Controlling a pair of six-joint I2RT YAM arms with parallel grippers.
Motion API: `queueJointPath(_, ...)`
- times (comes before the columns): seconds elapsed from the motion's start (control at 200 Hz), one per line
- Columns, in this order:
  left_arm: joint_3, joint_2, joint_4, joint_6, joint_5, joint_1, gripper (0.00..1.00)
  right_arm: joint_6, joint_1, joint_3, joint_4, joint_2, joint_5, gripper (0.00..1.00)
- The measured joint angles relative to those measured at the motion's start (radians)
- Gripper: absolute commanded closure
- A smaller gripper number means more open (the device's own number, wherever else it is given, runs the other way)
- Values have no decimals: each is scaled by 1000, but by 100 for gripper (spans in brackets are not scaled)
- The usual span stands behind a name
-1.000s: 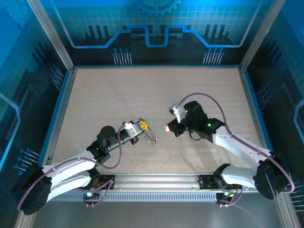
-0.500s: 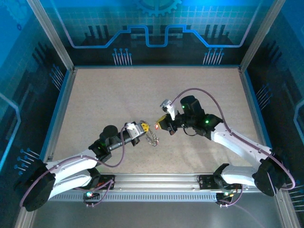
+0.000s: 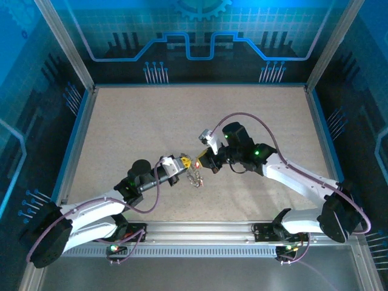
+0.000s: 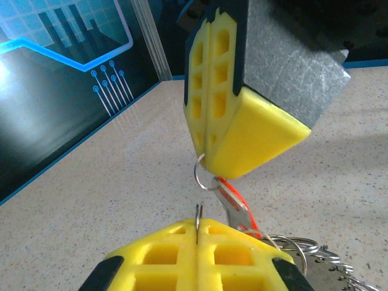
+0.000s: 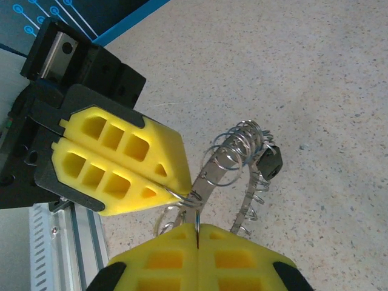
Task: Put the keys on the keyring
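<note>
Left claw (image 3: 183, 161) pinches keyring (image 3: 194, 177); right claw (image 3: 200, 161) pinches keyring too (image 4: 235, 203).

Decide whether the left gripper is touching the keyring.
Touching. In the right wrist view the left gripper is shut on the edge of the keyring, with no gap between them.

A speckled beige tabletop (image 3: 133, 115) is lying under cool blue light, glowing circuit-pattern panels (image 3: 121, 24) are closing it in, and aluminium posts (image 3: 65, 42) are rising at its corners.
</note>
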Motion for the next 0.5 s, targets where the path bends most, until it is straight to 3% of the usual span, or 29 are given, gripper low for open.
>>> queueJointPath(0.5, 9, 50, 68, -25, 0, 2, 100, -32, 11, 32, -34, 30, 1, 100)
